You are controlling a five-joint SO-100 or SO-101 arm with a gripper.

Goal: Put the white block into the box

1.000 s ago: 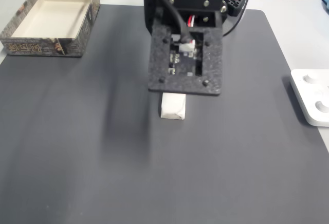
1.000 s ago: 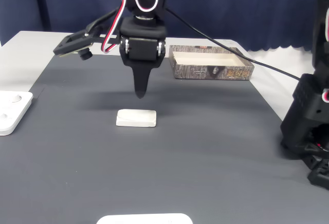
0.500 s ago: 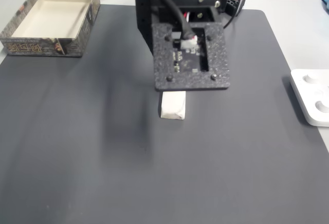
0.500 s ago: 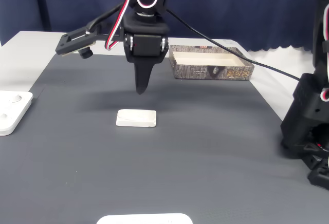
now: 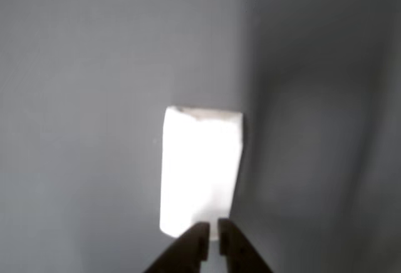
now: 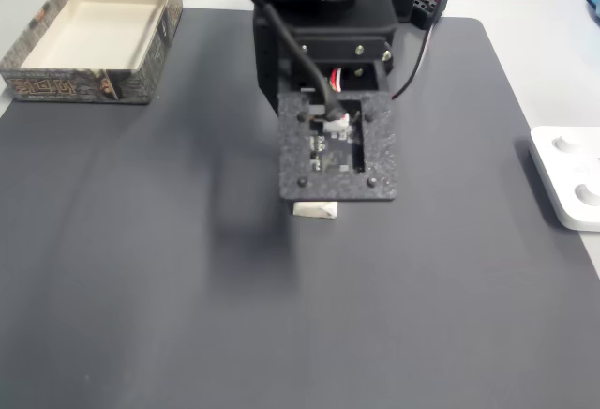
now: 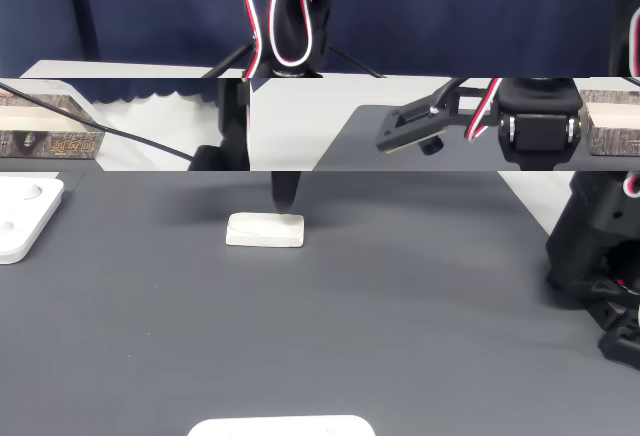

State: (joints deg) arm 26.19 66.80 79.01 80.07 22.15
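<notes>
a plain bright-white oblong block (image 6: 315, 209) lies flat near the middle of a dark grey mat (image 6: 141, 287) that covers the desk. a black two-finger gripper (image 5: 212, 233) hangs just above the block, its dark tips nearly touching each other, so the jaws are narrow and hold nothing. in the other view the tips sit over the block's near short end (image 5: 200, 169), lined up along its length, likely an approach for a pick; the jaws would need to spread before they could straddle it. in a fixed view the arm's flat black plate hides most of the block.

a large rectangular box with pale beige inner walls and a speckled grey-brown rim (image 6: 56, 85) stands at the mat's far left corner, well apart from the block and empty. a white panel (image 6: 567, 179) with round dimples rests at the right edge. another fixed view has a scrambled band across it; below the band the block (image 7: 265, 230) shows beneath the gripper tip. dark blue curtains hang behind.
</notes>
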